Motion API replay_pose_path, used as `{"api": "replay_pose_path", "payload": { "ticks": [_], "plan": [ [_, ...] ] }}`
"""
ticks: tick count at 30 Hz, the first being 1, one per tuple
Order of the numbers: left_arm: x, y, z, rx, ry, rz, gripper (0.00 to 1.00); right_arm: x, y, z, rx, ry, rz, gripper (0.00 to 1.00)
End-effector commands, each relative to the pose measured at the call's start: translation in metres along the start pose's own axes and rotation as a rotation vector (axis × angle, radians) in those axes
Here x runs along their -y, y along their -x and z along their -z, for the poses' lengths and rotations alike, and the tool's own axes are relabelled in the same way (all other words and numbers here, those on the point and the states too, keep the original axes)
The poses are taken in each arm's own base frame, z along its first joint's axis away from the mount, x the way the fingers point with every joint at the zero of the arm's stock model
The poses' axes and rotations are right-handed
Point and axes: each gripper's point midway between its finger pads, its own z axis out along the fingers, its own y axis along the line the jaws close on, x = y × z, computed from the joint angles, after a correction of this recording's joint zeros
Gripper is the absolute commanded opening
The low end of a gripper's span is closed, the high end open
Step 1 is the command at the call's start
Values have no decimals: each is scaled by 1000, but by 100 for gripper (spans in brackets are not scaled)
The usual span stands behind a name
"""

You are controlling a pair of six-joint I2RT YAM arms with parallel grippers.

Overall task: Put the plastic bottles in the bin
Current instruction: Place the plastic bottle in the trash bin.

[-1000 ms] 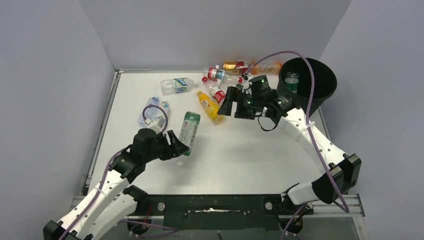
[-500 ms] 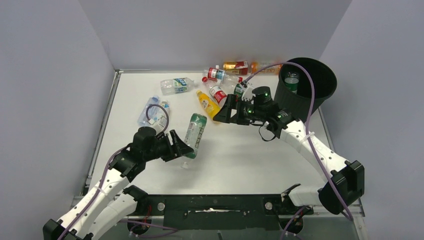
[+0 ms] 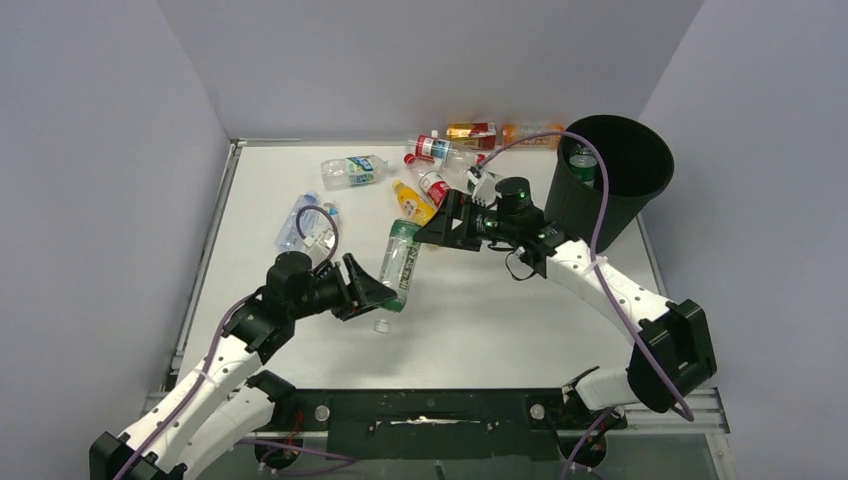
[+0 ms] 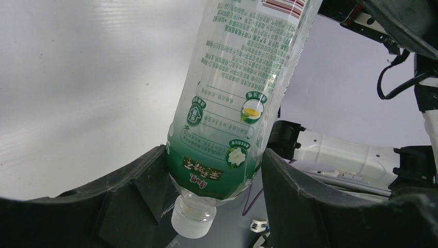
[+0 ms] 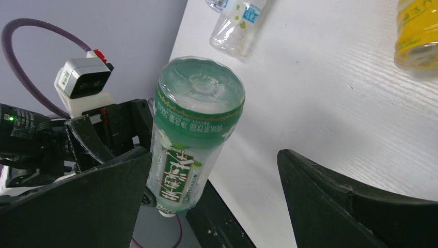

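Green label front and centre: the held bottle (image 4: 235, 98) shows white Chinese characters on a dark green band, a white flower, round badges and blocks of print too fine to read. The left jaws are clenched on it just above the white cap, holding it off the tabletop (image 3: 500, 320), tilted with its base toward the right arm (image 3: 600, 285). The right jaws are released, spread wide and facing that base without touching it. Just behind them lie a yellow bottle (image 3: 410, 203) and a red-labelled bottle (image 3: 434, 187), with a blue-labelled bottle (image 3: 352, 170) farther left. The black bin (image 3: 600, 195) stands far right, a green-capped bottle (image 3: 583, 160) inside. The right arm stretches across to mid-table.
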Motion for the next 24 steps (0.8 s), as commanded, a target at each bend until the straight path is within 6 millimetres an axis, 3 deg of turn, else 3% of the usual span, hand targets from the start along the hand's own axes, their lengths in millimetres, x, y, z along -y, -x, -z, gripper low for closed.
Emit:
{"api": "replay_pose_path", "payload": {
  "ticks": [1, 12, 14, 19, 24],
  "plan": [
    [22, 5, -2, 11, -103, -11, 42, -28, 14, -14, 32, 163, 3, 98],
    [27, 2, -11, -35, -134, -20, 42, -35, 15, -39, 9, 237, -25, 99],
    [28, 3, -14, -39, -132, -22, 42, -35, 15, -42, 6, 241, -30, 93],
    [29, 6, -16, -34, -124, -35, 43, -37, 15, -44, -8, 256, -29, 63],
    [24, 5, -18, -43, -110, -32, 53, -38, 17, -41, -4, 246, -17, 52]
  ]
}}
